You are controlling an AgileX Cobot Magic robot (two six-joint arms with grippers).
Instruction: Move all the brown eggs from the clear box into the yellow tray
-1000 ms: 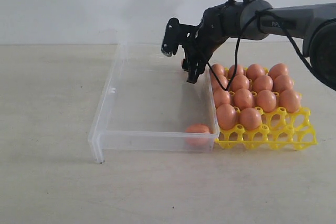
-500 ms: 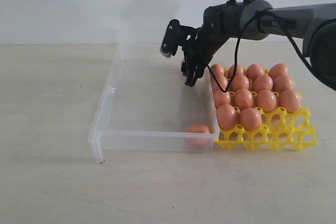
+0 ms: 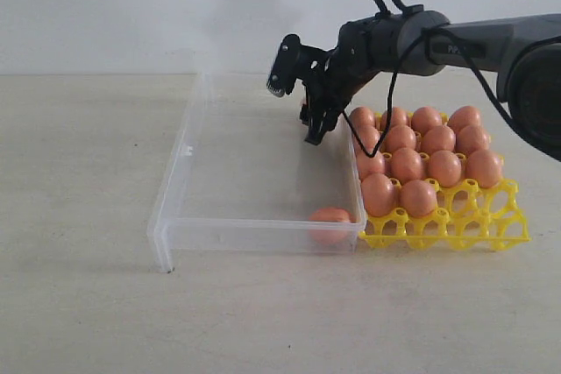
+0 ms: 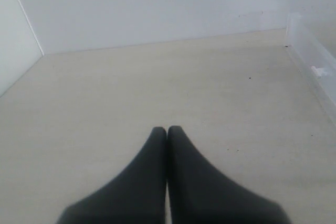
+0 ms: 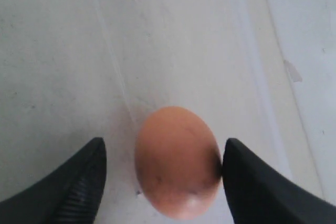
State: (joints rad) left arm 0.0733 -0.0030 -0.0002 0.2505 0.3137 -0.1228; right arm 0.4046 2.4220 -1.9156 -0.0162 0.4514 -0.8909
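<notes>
A dark right arm comes in from the right side of the exterior view. It stretches level above the yellow tray, then bends at the wrist so the right gripper points steeply down. A black cable loops over the wrist and hangs beside it. The gripper is at the far right corner of the clear box, just inside its wall.

In the right wrist view the jaws stand wide apart around one brown egg. One finger touches the egg's side. The other finger is clear of it, with a visible gap, so the egg is not clamped. The box's pale floor is behind the egg; whether the egg rests on it cannot be told.

The left gripper hovers over the bare beige table. Its two dark fingers are pressed together with nothing between them. A wall of the clear box shows at the edge of the left wrist view.

The clear box lies on the table with its right wall just beside the yellow tray. Fourteen brown eggs sit upright in the tray's cups in four rows. Two cups at the near right are unfilled. One more egg, the near egg, lies inside the clear box at its near right corner, against the front wall.
</notes>
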